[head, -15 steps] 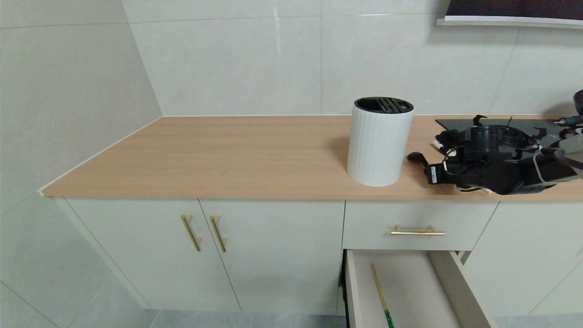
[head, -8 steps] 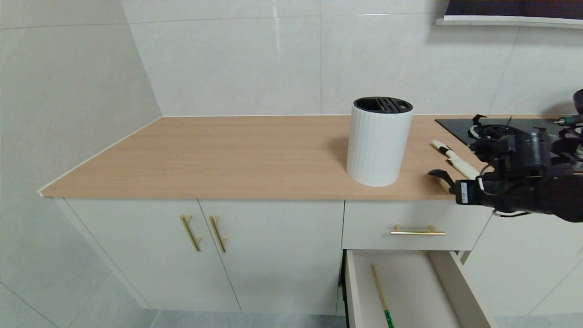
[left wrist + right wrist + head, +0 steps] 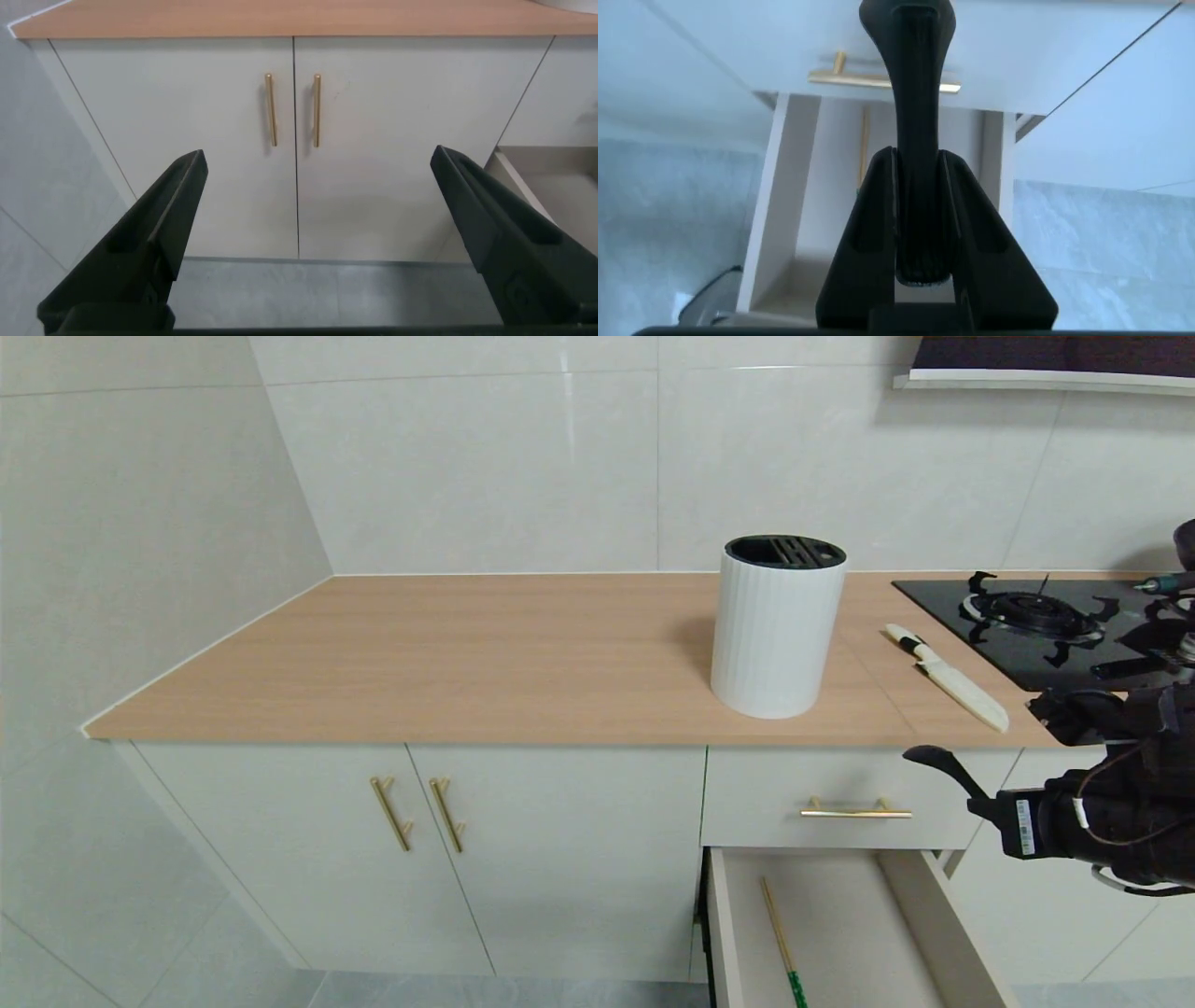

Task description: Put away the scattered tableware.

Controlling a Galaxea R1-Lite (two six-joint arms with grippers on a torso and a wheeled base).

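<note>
Countertop (image 3: 467,653), knife (image 3: 947,678) at 3 o'clock of white holder (image 3: 775,635); left gripper (image 3: 318,159) jaws wide, right gripper (image 3: 924,758) jaws closed on black utensil.

The knife holder (image 3: 778,625) stands on the countertop (image 3: 467,653); the knife (image 3: 948,677) lies just right of it, before the stove (image 3: 1036,616); below, a chopstick (image 3: 782,941) lies in the open drawer (image 3: 840,915).

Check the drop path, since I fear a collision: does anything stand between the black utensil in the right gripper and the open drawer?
Nothing visible does. The right gripper holds the black utensil in open air above the open drawer, off toward its right wall. One chopstick lies along the drawer's left side; the rest is bare.
</note>
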